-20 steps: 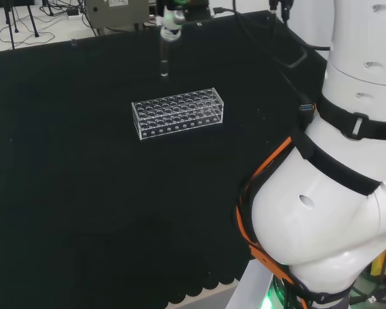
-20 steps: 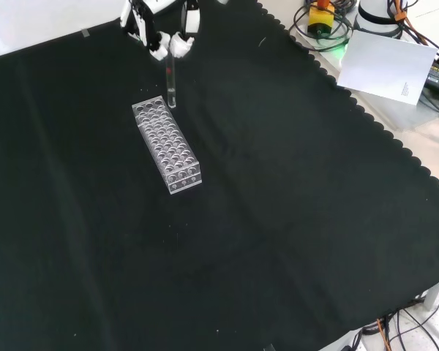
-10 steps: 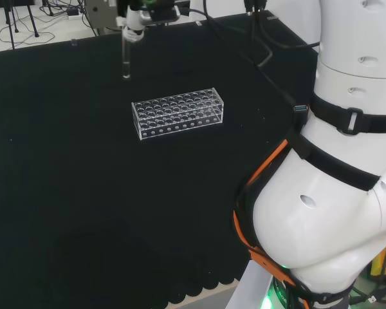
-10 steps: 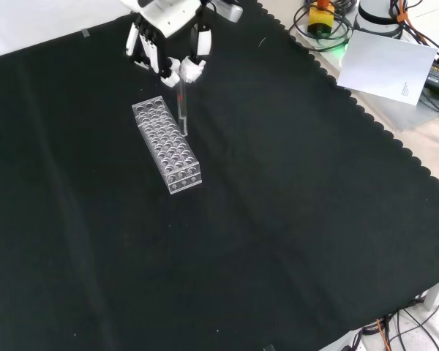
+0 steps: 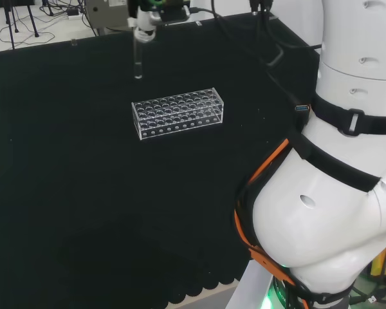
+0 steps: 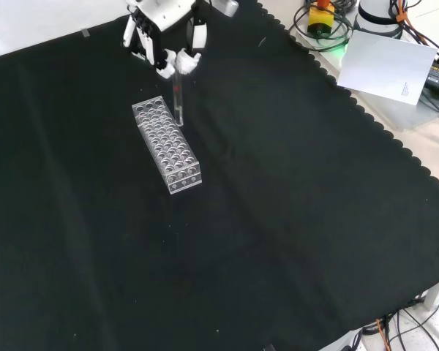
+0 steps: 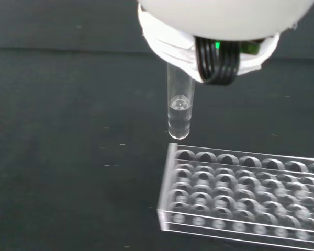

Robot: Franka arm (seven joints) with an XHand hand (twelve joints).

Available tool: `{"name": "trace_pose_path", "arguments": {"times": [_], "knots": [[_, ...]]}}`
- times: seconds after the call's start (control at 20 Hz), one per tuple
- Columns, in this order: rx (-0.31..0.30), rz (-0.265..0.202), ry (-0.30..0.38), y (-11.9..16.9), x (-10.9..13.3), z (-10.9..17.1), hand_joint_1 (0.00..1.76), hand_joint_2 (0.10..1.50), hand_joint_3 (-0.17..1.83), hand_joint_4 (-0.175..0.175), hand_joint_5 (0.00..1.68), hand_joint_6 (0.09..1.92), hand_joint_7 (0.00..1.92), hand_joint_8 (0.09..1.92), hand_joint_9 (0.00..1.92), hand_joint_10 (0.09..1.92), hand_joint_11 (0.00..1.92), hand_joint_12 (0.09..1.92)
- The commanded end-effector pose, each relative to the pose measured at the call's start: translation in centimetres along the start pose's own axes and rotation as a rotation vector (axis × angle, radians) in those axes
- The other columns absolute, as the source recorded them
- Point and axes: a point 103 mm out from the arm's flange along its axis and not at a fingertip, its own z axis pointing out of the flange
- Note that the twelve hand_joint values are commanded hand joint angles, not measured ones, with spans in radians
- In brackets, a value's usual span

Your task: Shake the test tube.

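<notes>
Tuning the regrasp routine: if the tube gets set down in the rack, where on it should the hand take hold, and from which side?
Probably the top end, coming from above. The test tube is slim, clear and upright, and the hand already pinches its upper end, leaving the rounded bottom free. Seated in the rack, only the top would stand clear of the closely packed holes, though a side approach to it looks open too.

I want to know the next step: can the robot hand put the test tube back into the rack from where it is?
Probably yes: the robot hand holds the test tube upright above the rack, whose holes look free.
</notes>
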Motion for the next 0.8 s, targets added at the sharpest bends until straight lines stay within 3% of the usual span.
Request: {"name": "trace_pose_path", "arguments": {"times": [0.05, 0.4, 0.8], "knots": [[0.004, 0.096, -0.025, -1.2, -4.8, 0.0, 1.44, 0.58, 0.72, -0.175, 1.32, 0.57, 1.42, 0.73, 1.38, 0.28, 0.69, 1.24], [-0.007, 0.181, -0.041, -2.5, -9.0, -0.6, 1.44, 0.58, 0.72, -0.175, 1.32, 0.57, 1.42, 0.73, 1.38, 0.27, 0.69, 1.24], [-0.004, 0.175, -0.036, -2.1, -8.5, -0.4, 1.44, 0.58, 0.72, -0.175, 1.32, 0.57, 1.42, 0.73, 1.38, 0.27, 0.69, 1.24]]}}
